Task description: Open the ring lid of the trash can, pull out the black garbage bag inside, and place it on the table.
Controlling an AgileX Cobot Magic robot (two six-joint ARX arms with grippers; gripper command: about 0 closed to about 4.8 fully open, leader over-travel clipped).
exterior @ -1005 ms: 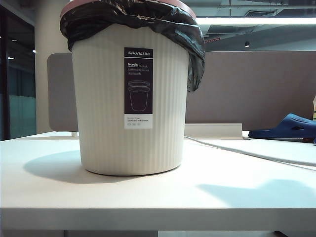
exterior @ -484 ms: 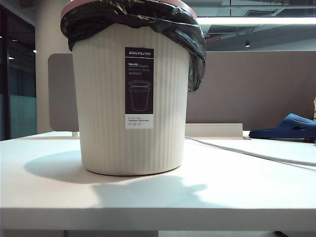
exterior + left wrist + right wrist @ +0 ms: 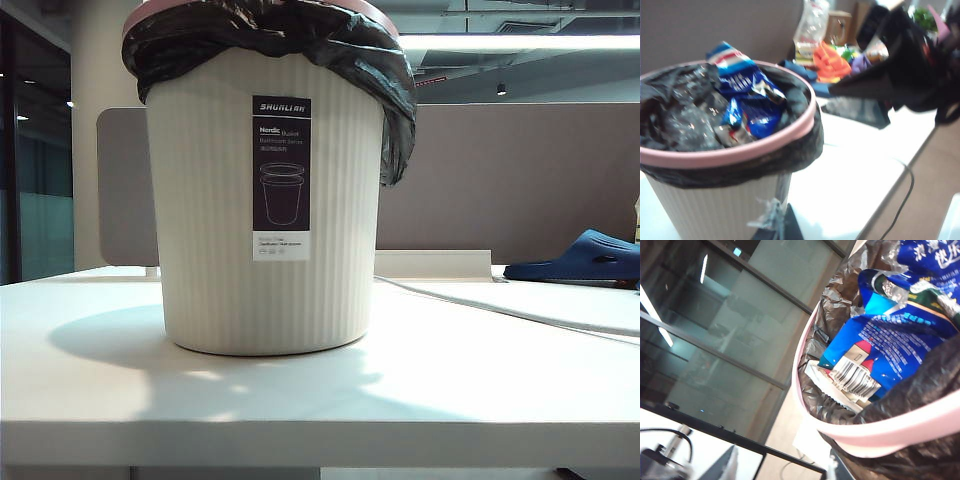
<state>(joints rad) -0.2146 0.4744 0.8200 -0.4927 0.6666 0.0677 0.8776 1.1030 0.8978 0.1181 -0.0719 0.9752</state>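
**Tools.** The left gripper shows only as a narrow dark tip at the edge of its wrist view. Its jaws are together and hold nothing. It hangs outside the trash can, beside the ribbed wall and below the rim. Only a sliver of the right gripper shows, just outside the ring lid and close to it. Its jaws stand apart. Neither arm appears in the exterior view. A dark blurred mass crosses the left wrist view, and I cannot identify it.

**Change.** Over the last second the shadow on the table has shifted from the right front towards the middle. It now lies broadly before the can. I judge this to mean the arms are closing in from above. The can, lid and bag look the same as a second ago.

**Task items.** The can stands upright, left of the table's middle and back from the front edge. The pink ring lid is still seated, clamping the black garbage bag, whose edge is folded over the rim. Blue snack wrappers fill the bag. A blue slipper and a cable lie towards the right edge, well clear.

**Meaning.** No step is complete yet. The approach to the lid appears to be under way.
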